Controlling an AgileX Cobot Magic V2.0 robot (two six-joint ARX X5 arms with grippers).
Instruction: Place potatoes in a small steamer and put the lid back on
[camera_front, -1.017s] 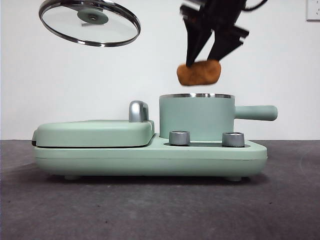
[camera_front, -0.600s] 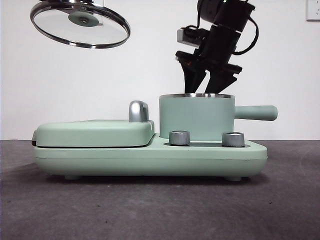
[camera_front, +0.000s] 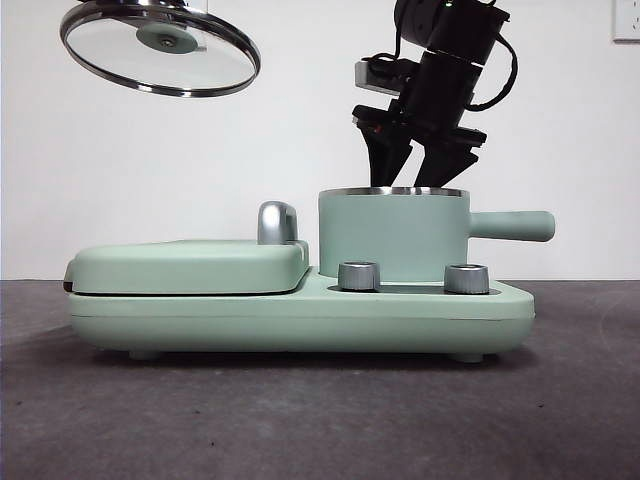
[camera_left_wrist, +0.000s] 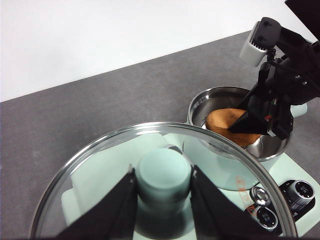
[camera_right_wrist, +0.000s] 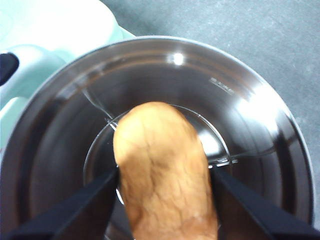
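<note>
The small steamer (camera_front: 392, 235) stands on the right half of a mint-green cooker, its handle (camera_front: 515, 226) pointing right. My right gripper (camera_front: 408, 178) reaches down into it from above, jaws shut on the orange-brown potatoes (camera_right_wrist: 160, 170) low inside the steel bowl (camera_right_wrist: 60, 125). In the front view the steamer wall hides the potatoes. The left wrist view shows the potatoes (camera_left_wrist: 220, 120) in the steamer (camera_left_wrist: 200, 102) between the right gripper's (camera_left_wrist: 260, 112) jaws. My left gripper (camera_left_wrist: 162, 171) is shut on the knob of the glass lid (camera_left_wrist: 100, 165). The lid (camera_front: 160, 45) hangs tilted, high at the left.
The flat hinged griddle plate (camera_front: 190, 265) with a silver handle (camera_front: 277, 222) fills the cooker's left half. Two steel dials (camera_front: 359, 276) (camera_front: 466, 278) sit on the cooker base (camera_front: 300, 315) in front of the steamer. Dark table surface runs all around.
One second ago the potatoes hung above the steamer; my right gripper has since lowered them inside. The lid shifted slightly left. Nearly nothing moved in the last half second.
</note>
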